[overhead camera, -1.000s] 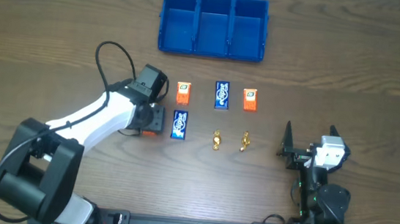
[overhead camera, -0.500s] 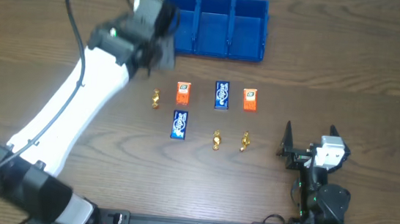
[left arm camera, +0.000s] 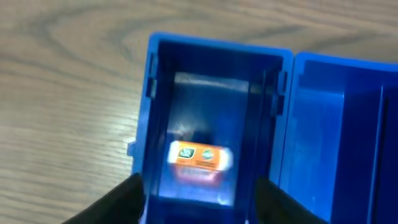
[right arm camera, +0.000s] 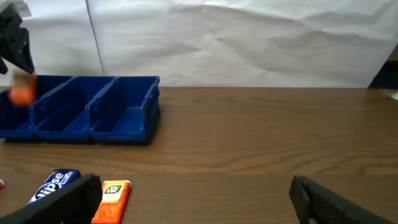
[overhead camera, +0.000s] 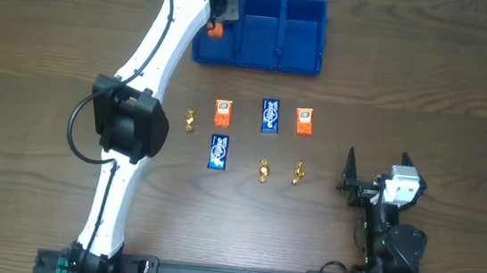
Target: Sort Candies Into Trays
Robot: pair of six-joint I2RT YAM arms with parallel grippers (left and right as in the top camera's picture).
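My left gripper (overhead camera: 223, 9) hangs open over the left compartment of the blue three-part tray (overhead camera: 257, 63). An orange candy (left arm camera: 200, 160) is loose between and below its fingers, inside that compartment's walls (left arm camera: 148, 124). From the right wrist view the orange candy (right arm camera: 23, 91) shows blurred just under the left gripper (right arm camera: 15, 40). On the table lie two orange candies (overhead camera: 222, 112) (overhead camera: 304, 121), two blue candies (overhead camera: 270, 116) (overhead camera: 218, 152) and three gold ones (overhead camera: 189, 120) (overhead camera: 263, 170) (overhead camera: 297, 171). My right gripper (overhead camera: 374, 172) stands open at the right, holding nothing.
The tray's middle and right compartments (overhead camera: 302, 26) look bare. Wood tabletop stretches left of the candies and right of the tray. A white sheet (right arm camera: 249, 37) hangs behind the table's far edge.
My left arm swung from the table beside the lower blue candy up to the tray with an orange candy, then let it go. A gold candy it covered now shows. The right arm kept still.
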